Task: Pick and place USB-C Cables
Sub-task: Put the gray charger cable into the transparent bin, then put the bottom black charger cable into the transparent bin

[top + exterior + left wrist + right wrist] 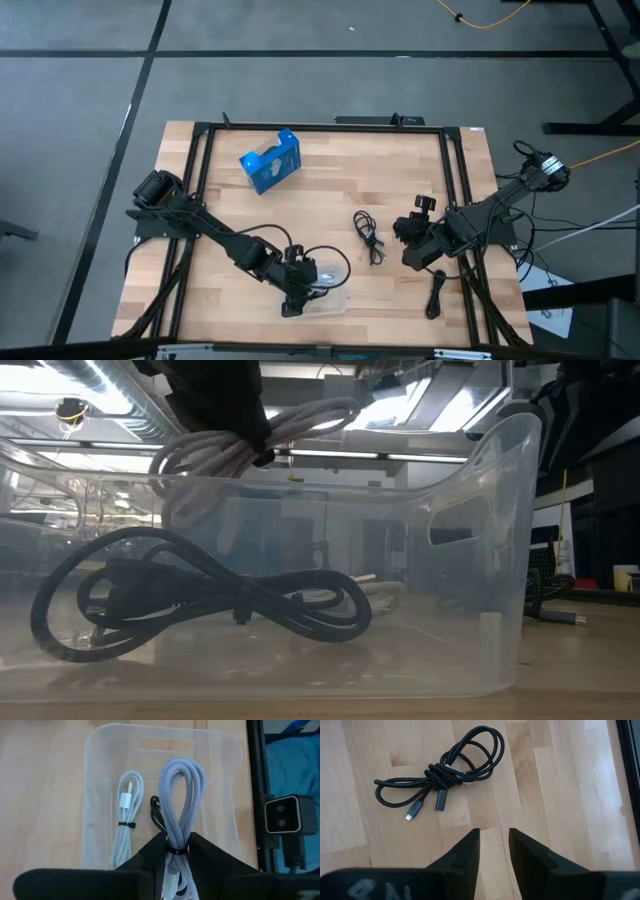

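Observation:
My left gripper is shut on a light grey braided USB-C cable bundle over the clear plastic tray at the table's near edge. In the low view the bundle hangs at the height of the tray's rim. A white cable and a black cable lie in the tray. My right gripper is open and empty over the table, just short of a black braided cable lying on the wood. Another black cable lies at the near right. My left gripper pinches the grey bundle between its two fingers at the black tie band, near the bundle's plug end. The fingers slant down from above. The looped end sticks out ahead of the fingers, lifted clear above the tray floor.
A blue box lies at the far left of the table. A black frame runs round the tabletop. Bare wood lies between the box and the tray.

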You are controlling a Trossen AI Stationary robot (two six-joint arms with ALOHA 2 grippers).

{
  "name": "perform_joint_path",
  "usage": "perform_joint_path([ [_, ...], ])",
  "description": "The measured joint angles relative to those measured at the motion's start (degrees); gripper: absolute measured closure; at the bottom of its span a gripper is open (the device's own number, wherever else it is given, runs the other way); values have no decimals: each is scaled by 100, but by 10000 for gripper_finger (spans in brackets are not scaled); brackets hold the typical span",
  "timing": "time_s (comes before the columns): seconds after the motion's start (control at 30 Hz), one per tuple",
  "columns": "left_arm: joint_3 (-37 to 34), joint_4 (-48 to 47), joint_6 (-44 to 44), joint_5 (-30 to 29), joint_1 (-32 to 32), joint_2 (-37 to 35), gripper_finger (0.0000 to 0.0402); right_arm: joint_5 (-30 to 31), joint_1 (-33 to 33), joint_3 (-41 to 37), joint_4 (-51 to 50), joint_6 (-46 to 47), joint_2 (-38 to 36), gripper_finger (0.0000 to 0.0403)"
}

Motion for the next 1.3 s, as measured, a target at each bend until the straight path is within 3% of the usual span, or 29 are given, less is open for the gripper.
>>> perform_joint_path([
  [0.2, 0, 0, -387, -307, 21, -1, 325, 0, 0, 0, 1, 0, 0, 295],
  [0.53, 4, 0, -486, -282, 50, -2, 296, 0, 0, 0, 3, 1, 0, 295],
  [0.8, 4, -2, -453, -145, 53, -9, 295, -3, 0, 0, 2, 0, 0, 295],
  [1.07, 7, -1, -403, -160, 205, -11, 296, -482, 0, 0, 4, 501, 0, 295],
  [1.3, 10, -85, 213, -177, 395, -348, 296, 728, -2, 0, 549, 465, 0, 295],
])
